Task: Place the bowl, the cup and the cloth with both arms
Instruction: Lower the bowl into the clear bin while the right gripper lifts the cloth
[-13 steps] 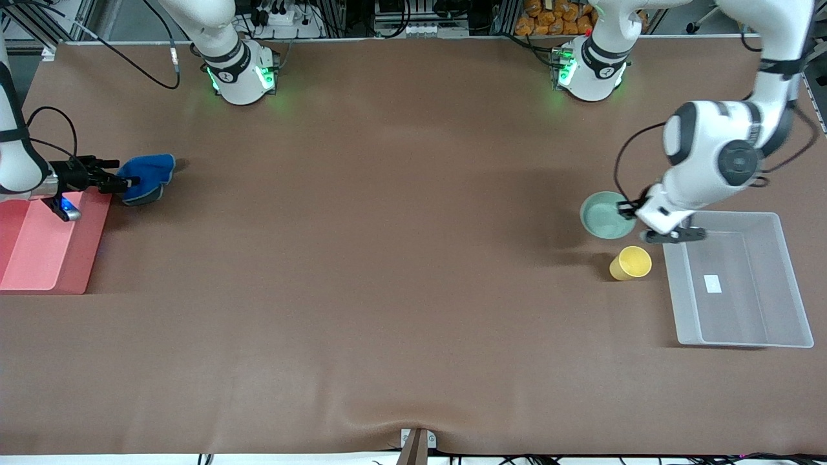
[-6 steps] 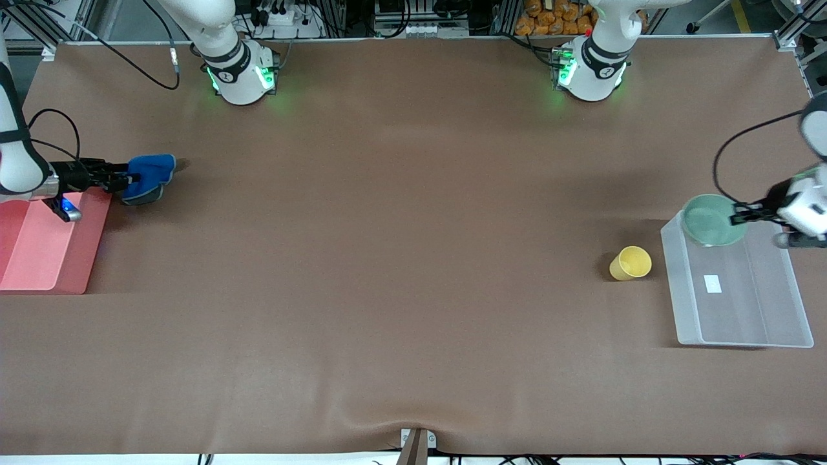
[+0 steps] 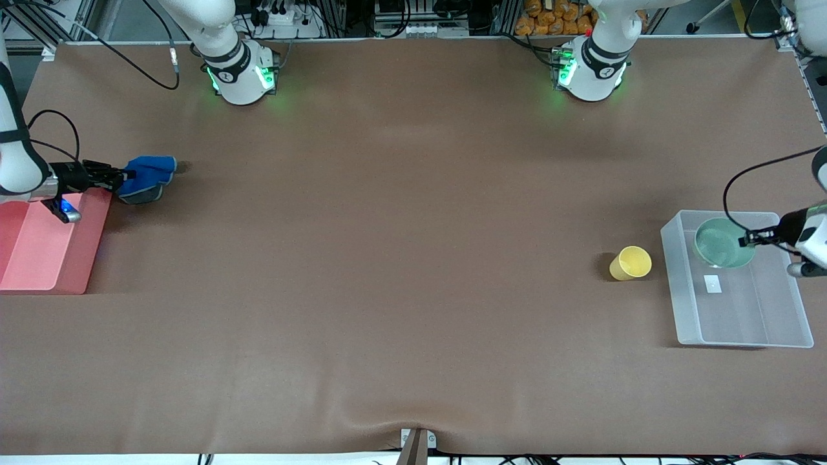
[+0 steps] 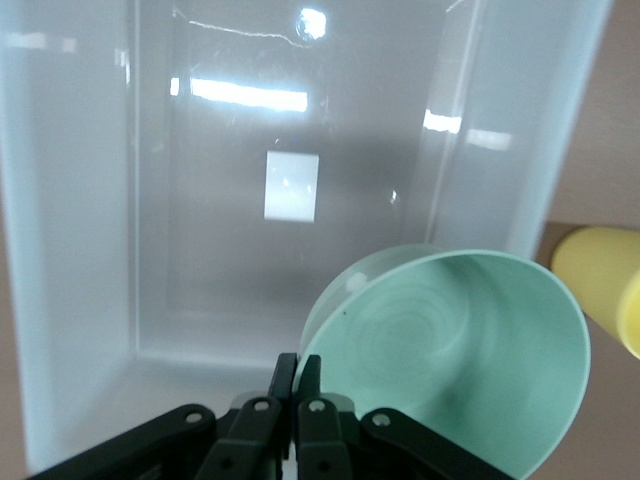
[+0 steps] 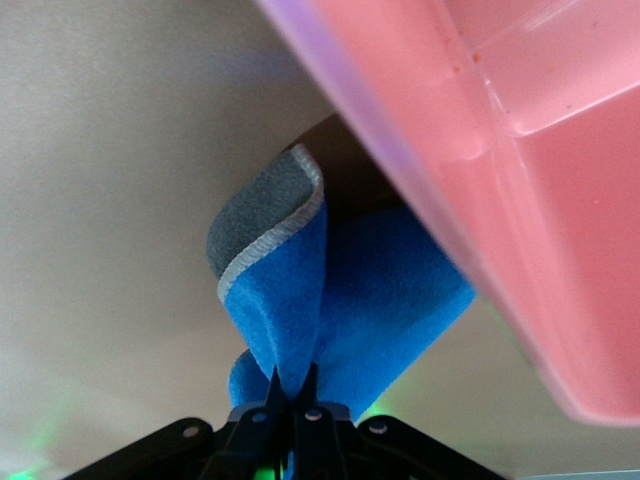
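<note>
The mint-green bowl (image 3: 722,241) hangs tilted over the clear plastic bin (image 3: 685,310) at the left arm's end of the table. My left gripper (image 3: 749,239) is shut on its rim; in the left wrist view the bowl (image 4: 450,350) fills the space beside the gripper (image 4: 297,372). The yellow cup (image 3: 630,263) stands upright on the table beside the bin, also seen as the cup (image 4: 600,285). At the right arm's end my right gripper (image 3: 119,175) is shut on the blue cloth (image 3: 147,177), whose grey patch shows on the cloth (image 5: 330,290) by the gripper (image 5: 295,385).
A pink tray (image 3: 39,252) lies at the right arm's end of the table, right beside the cloth, and its rim (image 5: 470,150) looms close in the right wrist view. The two arm bases glow green along the table's back edge.
The left arm has carried the bowl from the table beside the cup to over the bin. The right gripper has closed on the cloth.
</note>
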Available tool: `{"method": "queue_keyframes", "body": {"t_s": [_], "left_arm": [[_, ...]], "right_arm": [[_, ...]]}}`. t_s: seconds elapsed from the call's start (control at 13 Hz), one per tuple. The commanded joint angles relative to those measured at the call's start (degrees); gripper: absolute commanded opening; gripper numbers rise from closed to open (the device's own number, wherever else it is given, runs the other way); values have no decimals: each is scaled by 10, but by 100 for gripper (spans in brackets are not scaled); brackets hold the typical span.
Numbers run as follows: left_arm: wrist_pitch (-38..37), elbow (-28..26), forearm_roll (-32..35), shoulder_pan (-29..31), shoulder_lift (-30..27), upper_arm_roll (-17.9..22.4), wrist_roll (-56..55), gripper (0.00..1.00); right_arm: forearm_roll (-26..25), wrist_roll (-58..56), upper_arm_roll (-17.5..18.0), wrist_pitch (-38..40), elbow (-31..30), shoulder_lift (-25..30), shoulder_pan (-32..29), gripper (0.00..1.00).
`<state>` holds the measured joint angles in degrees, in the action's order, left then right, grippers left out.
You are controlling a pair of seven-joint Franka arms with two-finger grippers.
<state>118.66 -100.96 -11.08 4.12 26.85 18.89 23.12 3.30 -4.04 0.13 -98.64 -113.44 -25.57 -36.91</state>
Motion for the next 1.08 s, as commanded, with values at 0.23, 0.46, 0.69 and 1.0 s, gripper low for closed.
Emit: {"method": "queue_keyframes", "body": {"t_s": [0.23,0.46,0.69,1.0], "left_arm": [[69,21,-46,6,67,3,36,0],[73,14,-48,18,82,3,71,0],[93,-4,-48,17,91,2,91,0],[92,9,-40,8,91,3,93,68]], "right_arm": [[10,3,16,90,25,83,15,0],[10,5,16,170,79,104,43,0],[5,5,15,244,134,123,64,0],[-21,-2,16,294,205,133,84,0]]}}
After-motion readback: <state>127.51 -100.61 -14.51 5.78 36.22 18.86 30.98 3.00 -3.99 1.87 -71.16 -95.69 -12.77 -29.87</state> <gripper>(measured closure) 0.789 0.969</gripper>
